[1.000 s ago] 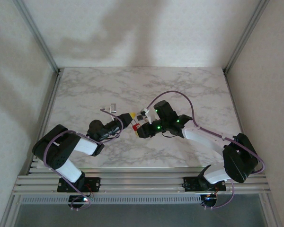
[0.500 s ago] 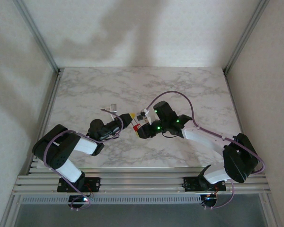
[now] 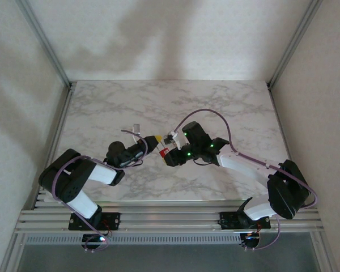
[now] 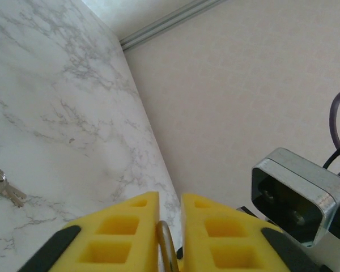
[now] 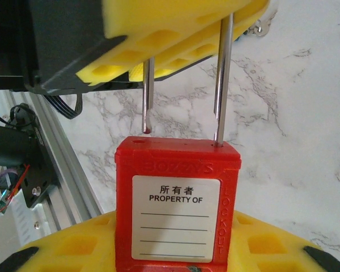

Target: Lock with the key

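Padlock (image 5: 178, 209): I read the red body upright at mid-table, clamped in the right gripper (image 3: 170, 148) | shackle (image 5: 222, 79): one leg seated, the other lifted clear of its hole, top pinched between the left gripper (image 4: 170, 226) yellow pads | key (image 4: 3, 187): lying on the marble table (image 3: 226, 107), untouched.

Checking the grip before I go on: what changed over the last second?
The left gripper closed on the open shackle of the padlock, with hardly any arm travel. Unchanged: the right gripper holds the padlock body, and the keys lie on the table.
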Controlling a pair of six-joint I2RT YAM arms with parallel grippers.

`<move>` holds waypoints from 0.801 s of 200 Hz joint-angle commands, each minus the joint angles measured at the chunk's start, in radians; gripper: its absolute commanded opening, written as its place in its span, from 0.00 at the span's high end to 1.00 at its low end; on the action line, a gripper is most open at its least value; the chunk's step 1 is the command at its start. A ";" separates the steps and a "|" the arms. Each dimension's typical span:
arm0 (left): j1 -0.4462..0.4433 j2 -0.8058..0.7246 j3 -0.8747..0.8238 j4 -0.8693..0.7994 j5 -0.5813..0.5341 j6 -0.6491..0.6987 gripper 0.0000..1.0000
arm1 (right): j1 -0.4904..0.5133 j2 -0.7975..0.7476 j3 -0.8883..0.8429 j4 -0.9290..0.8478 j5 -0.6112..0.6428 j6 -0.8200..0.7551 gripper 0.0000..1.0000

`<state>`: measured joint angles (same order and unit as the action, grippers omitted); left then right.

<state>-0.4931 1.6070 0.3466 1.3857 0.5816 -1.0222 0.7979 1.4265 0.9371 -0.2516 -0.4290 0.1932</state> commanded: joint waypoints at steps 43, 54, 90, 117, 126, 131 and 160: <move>0.002 0.008 0.044 0.044 0.040 0.016 0.99 | 0.029 0.012 0.032 -0.052 0.189 -0.008 1.00; 0.002 0.010 0.047 0.038 0.041 0.015 1.00 | 0.036 0.014 0.032 -0.051 0.229 -0.011 1.00; 0.003 0.020 0.052 0.033 0.041 0.013 1.00 | 0.064 0.026 0.029 -0.033 0.360 0.001 1.00; -0.001 0.028 0.054 0.041 0.044 0.005 1.00 | 0.070 0.025 0.013 0.005 0.422 0.028 1.00; 0.001 0.029 0.054 0.041 0.045 0.005 1.00 | 0.070 0.024 0.006 0.022 0.429 0.038 1.00; 0.001 0.029 0.054 0.041 0.044 0.005 1.00 | 0.070 0.026 0.005 0.029 0.431 0.043 1.00; 0.000 0.033 0.055 0.040 0.043 0.000 1.00 | 0.074 0.038 -0.002 0.059 0.475 0.072 1.00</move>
<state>-0.4889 1.6394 0.3878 1.3502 0.5636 -1.0218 0.8913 1.4399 0.9497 -0.2428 -0.1234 0.1947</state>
